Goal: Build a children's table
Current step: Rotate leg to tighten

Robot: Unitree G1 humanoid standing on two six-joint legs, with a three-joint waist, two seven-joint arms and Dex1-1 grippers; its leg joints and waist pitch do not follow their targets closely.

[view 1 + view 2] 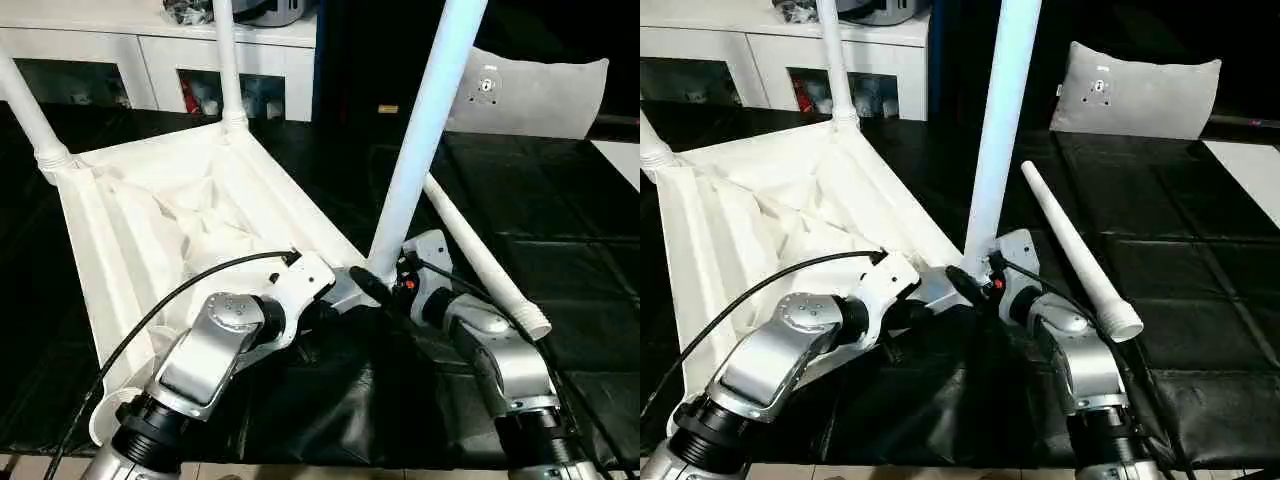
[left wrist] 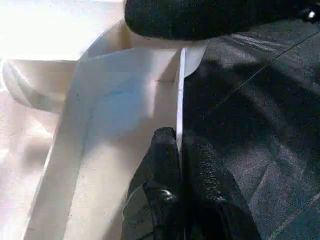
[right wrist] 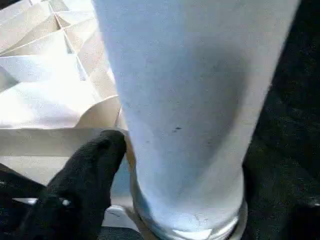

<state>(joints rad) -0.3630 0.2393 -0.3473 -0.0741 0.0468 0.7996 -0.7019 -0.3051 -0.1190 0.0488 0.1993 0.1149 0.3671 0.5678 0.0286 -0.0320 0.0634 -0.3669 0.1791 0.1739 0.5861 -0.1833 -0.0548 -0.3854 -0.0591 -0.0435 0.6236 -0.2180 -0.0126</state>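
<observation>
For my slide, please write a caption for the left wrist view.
Left gripper shut on the table top's thin side rim, beside the black mat.

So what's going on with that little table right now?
Left hand shut on tabletop rim. Right hand at upright third leg, grip unclear. Fourth leg loose on black mat. Nothing in the way.

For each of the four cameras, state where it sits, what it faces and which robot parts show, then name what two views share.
Left eye: head, facing down at the upturned table top, both silver forearms.
Right eye: beside it, same scene, loose leg on the black mat.
Left wrist: along the left gripper, shut on the top's rim.
Right wrist: along the right gripper around the upright leg.
Shared: both wrist views show the ribbed top.
</observation>
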